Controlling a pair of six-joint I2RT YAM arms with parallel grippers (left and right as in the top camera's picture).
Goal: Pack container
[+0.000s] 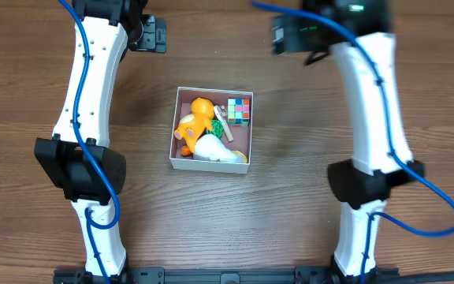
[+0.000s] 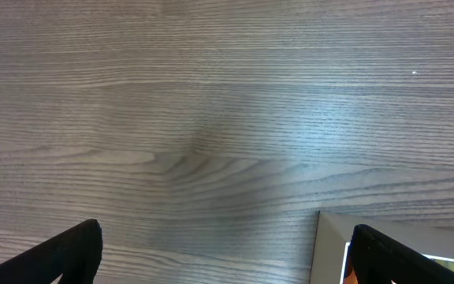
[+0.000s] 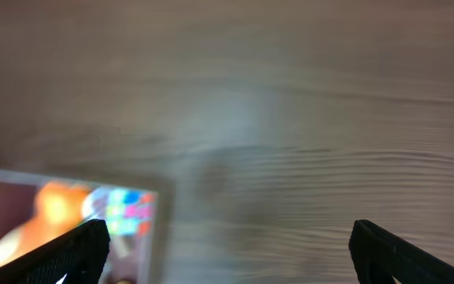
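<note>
Locate the container [image 1: 210, 165] at the centre of the overhead frame, on the table [image 1: 290, 221], between the two arms. It holds an orange toy [image 1: 195, 120], a white toy [image 1: 217, 150], a green item [image 1: 219, 122] and a multicoloured cube [image 1: 240, 110]. The cube sits in the container's upper right corner.

The left gripper [image 2: 227, 256] is at the upper left of the overhead frame, well apart from the container. Its fingers [image 2: 69, 252] are spread wide and hold nothing. A container corner shows at the lower right of its wrist view.

The right gripper [image 3: 227, 252] is at the upper right, also apart from the container. Its wrist view is blurred, but you can see its fingers spread with nothing between them.
</note>
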